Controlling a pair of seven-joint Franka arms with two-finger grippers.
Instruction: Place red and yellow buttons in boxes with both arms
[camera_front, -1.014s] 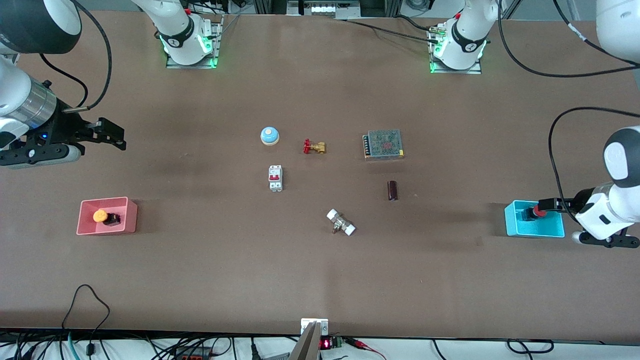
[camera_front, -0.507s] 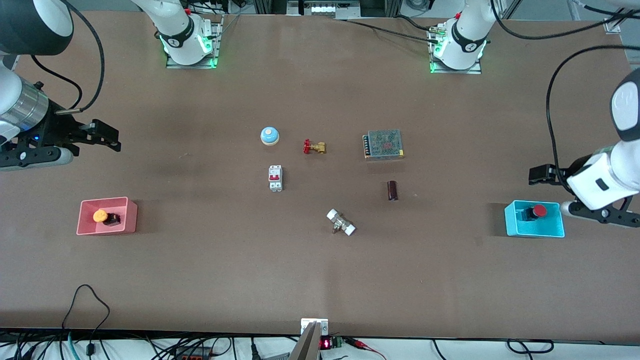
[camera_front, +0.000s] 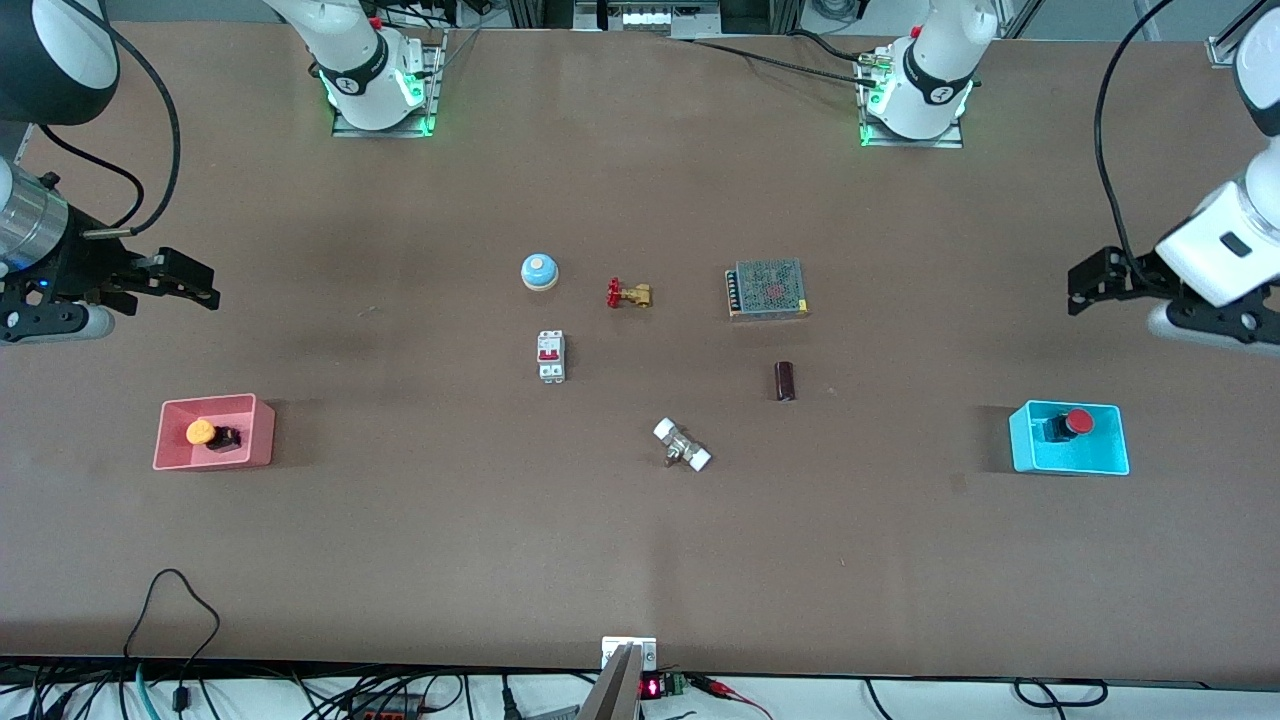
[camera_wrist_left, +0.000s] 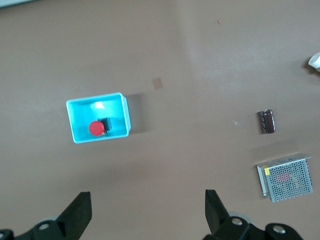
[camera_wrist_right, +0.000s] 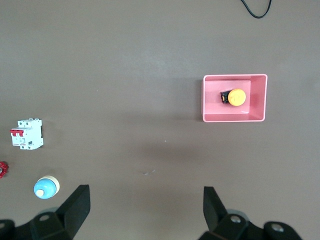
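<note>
In the cyan box (camera_front: 1068, 463): red button (camera_front: 1077, 421). In the pink box (camera_front: 212, 460): yellow button (camera_front: 199, 432). Left tool (camera_front: 1083, 282) and right tool (camera_front: 197, 284) both spread wide, empty, above bare bench (camera_front: 640, 560).

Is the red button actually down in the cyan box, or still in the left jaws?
In. The red button lies inside the cyan box; the left gripper is open and empty above bare table.

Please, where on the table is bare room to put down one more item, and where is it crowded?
Bare stretches lie between the pink box and the breaker, and between the dark cylinder and the cyan box. The wide strip nearer the camera than both boxes is bare too. The middle is crowded: blue dome, brass valve, mesh unit, white-capped fitting.
</note>
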